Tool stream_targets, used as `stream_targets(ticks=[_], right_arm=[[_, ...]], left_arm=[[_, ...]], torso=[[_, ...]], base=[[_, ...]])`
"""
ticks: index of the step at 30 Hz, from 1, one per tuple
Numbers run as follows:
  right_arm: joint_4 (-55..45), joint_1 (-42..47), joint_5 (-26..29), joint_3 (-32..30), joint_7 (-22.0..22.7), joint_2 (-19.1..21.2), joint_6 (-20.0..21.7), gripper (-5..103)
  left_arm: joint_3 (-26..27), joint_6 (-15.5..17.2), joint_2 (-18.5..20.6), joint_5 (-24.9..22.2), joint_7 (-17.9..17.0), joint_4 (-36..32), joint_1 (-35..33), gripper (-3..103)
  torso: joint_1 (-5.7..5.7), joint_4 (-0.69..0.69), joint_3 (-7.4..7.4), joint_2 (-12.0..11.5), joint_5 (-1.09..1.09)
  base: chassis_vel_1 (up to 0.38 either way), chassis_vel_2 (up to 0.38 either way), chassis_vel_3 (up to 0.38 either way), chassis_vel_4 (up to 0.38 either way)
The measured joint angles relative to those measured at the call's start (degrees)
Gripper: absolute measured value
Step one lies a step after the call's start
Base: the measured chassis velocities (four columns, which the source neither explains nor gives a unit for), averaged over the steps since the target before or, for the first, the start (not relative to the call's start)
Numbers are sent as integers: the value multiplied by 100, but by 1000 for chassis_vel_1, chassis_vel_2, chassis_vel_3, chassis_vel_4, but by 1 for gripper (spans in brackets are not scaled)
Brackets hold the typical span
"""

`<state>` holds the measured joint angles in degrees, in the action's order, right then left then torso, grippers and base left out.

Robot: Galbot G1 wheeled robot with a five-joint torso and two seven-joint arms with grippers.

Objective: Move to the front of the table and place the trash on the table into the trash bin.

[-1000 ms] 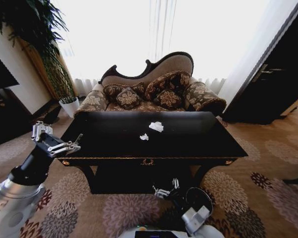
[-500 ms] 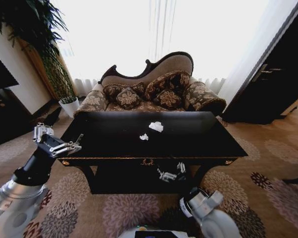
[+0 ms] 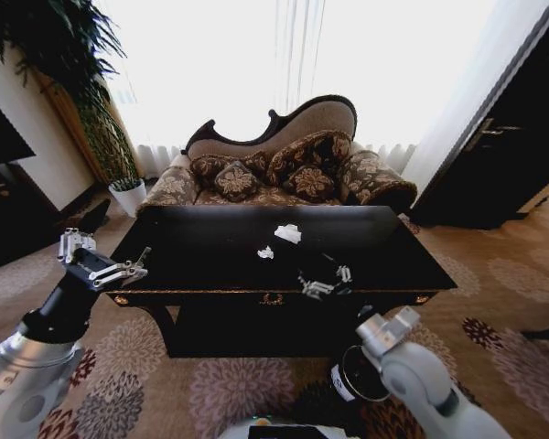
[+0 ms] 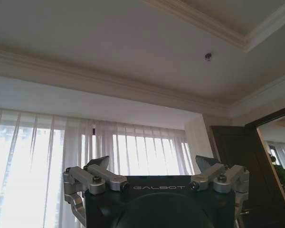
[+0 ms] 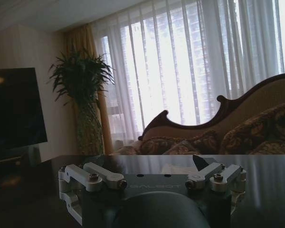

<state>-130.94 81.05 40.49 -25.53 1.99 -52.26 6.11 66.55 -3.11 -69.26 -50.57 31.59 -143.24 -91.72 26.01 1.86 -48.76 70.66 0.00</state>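
- Head view: Your right gripper (image 3: pixel 325 279) hovers, fingers spread and empty, over the table (image 3: pixel 210 265) near its front edge. The paper wad (image 3: pixel 288 234) lies just beyond it at mid-table, the small scrap (image 3: pixel 266 252) close beside. Both look feather-light and soft; pinch the wad across its bulk. The trash bin (image 3: pixel 359 375) sits on the floor below the table's front edge. Bare tabletop surrounds the wad. The left gripper (image 3: pixel 105 259) waits off the table's left end.
- Left wrist view: Your left gripper (image 4: pixel 152 166) points at the ceiling, open, holding nothing.
- Right wrist view: Your right gripper (image 5: pixel 152 172) rides low over the table (image 5: pixel 33 180), open, the wad (image 5: pixel 175 169) pale beyond its fingers.
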Motion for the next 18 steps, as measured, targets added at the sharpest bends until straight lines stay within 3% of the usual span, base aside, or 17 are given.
stream_targets(ticks=[4,9,18], right_arm=[[413,-654,297,190,301,345,185,100],[863,-1434,280,462,409,623,308,100],[2067,-3092,290,1759,500,1248,364,100]], left_arm=[[37,11,5,41,1,0,6,100],[7,12,-104,119,0,0,-15,100],[119,11,-197,135,-6,0,-23,100]], torso=[[0,2,0,0,1],[0,0,0,0,-1],[0,1,0,0,0]], base=[[0,0,0,0],[0,0,0,0],[0,0,0,0]])
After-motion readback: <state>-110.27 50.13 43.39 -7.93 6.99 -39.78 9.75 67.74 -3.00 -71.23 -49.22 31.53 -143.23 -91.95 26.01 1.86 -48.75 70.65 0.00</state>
